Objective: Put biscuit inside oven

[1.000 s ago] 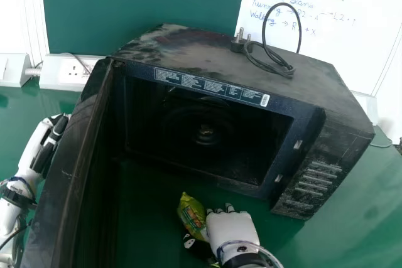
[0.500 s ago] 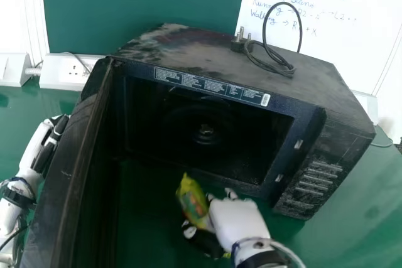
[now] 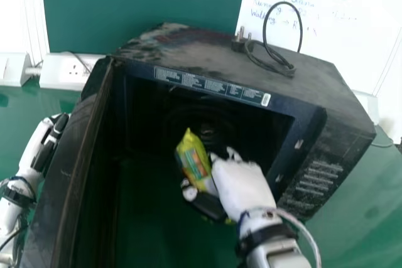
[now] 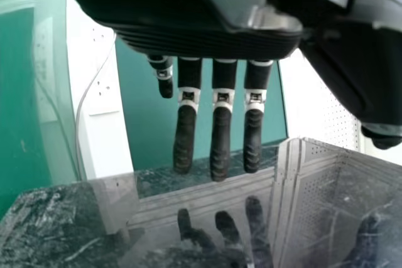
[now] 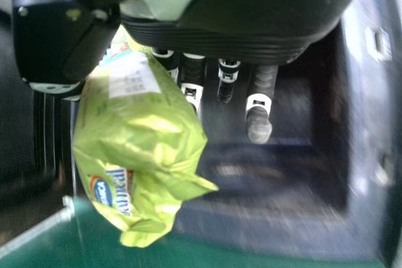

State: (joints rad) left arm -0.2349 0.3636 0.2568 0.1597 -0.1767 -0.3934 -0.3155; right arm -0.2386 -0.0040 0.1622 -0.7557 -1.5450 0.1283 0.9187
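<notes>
Biscuit packet (image 3: 194, 160) around lower middle of head view, at mouth of oven (image 3: 207, 54), right hand (image 3: 235, 183) clamped on it. Left hand (image 3: 45, 145) just chilling near left edge, fingers pretty straight.

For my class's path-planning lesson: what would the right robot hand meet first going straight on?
Probably the oven's inside; depth is unclear, so the packet it holds might catch the rim first.

Yellow-green plastic-film biscuit packet (image 5: 141, 130): glossy, creased surface. Black box-shaped microwave oven (image 3: 195, 51): dusty, matt top. Flat green tabletop (image 3: 352, 218): smooth, slight sheen.
</notes>
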